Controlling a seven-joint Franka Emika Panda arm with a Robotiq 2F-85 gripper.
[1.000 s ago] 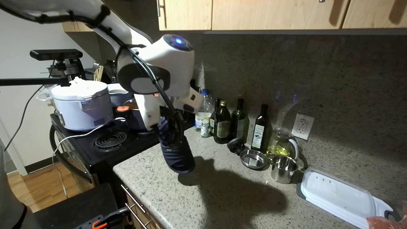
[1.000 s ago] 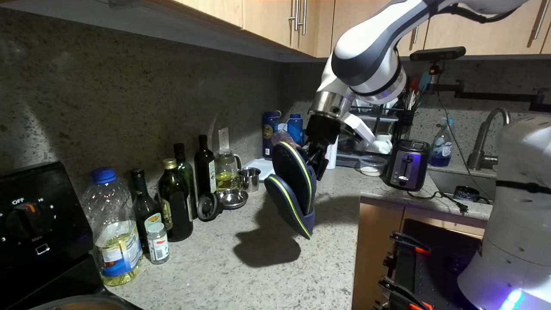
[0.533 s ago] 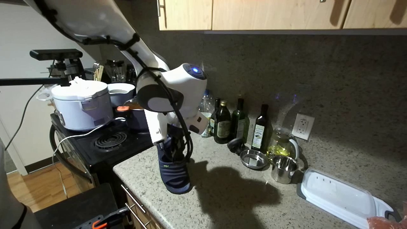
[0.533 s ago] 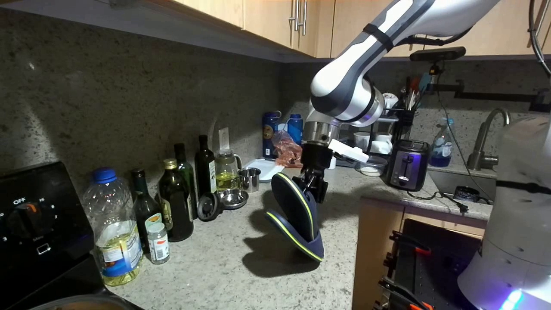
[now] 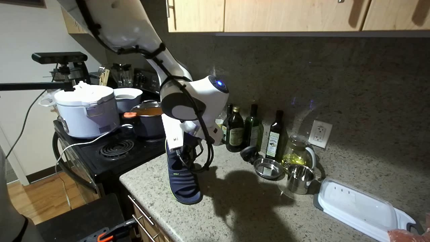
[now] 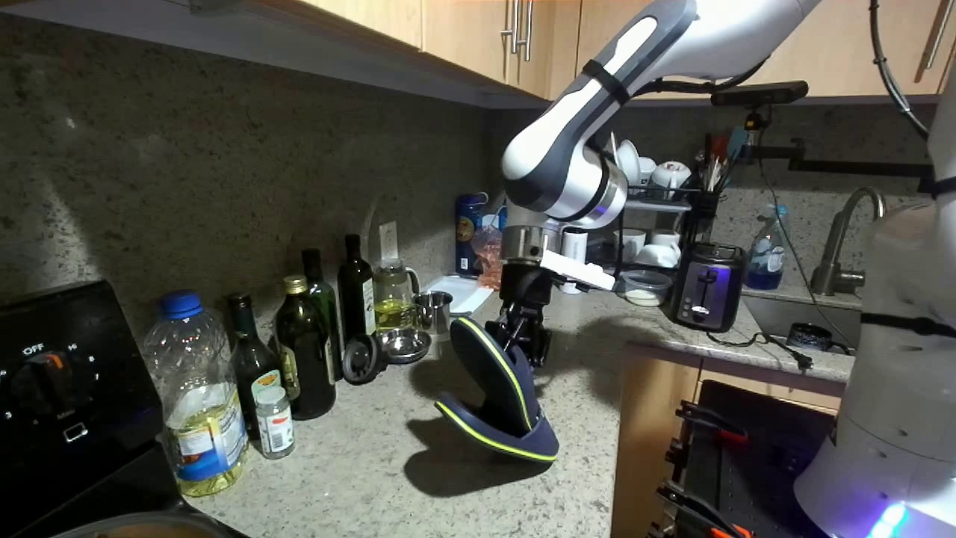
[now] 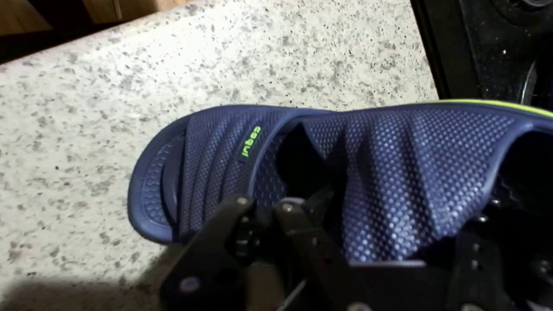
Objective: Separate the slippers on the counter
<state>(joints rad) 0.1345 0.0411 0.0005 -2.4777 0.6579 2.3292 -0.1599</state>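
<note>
Two navy slippers with yellow-green sole stripes are nested, one tucked under the other's strap. The lower slipper (image 6: 493, 433) has its toe low at the counter (image 6: 358, 478), seemingly touching, with its heel tilted up. Its strap shows in an exterior view (image 5: 183, 181) and in the wrist view (image 7: 216, 155). The upper slipper (image 6: 489, 370) stands steeply, its toe end inside the lower one; its strap shows in the wrist view (image 7: 402, 172). My gripper (image 6: 523, 345) is shut on the upper slipper near its strap; the fingertips (image 7: 264, 206) are partly hidden.
Bottles (image 6: 302, 344), a metal bowl (image 6: 403, 345), a metal cup (image 5: 300, 179) and a glass jug (image 5: 297, 154) stand along the wall. A white lidded tray (image 5: 359, 205) lies nearby. The black stove (image 5: 131, 158) with pots adjoins the counter. A toaster (image 6: 708, 288) stands by the sink.
My gripper has lowered the slippers from the air to the counter. The lower slipper has tipped flatter, and the gap between the soles has widened.
</note>
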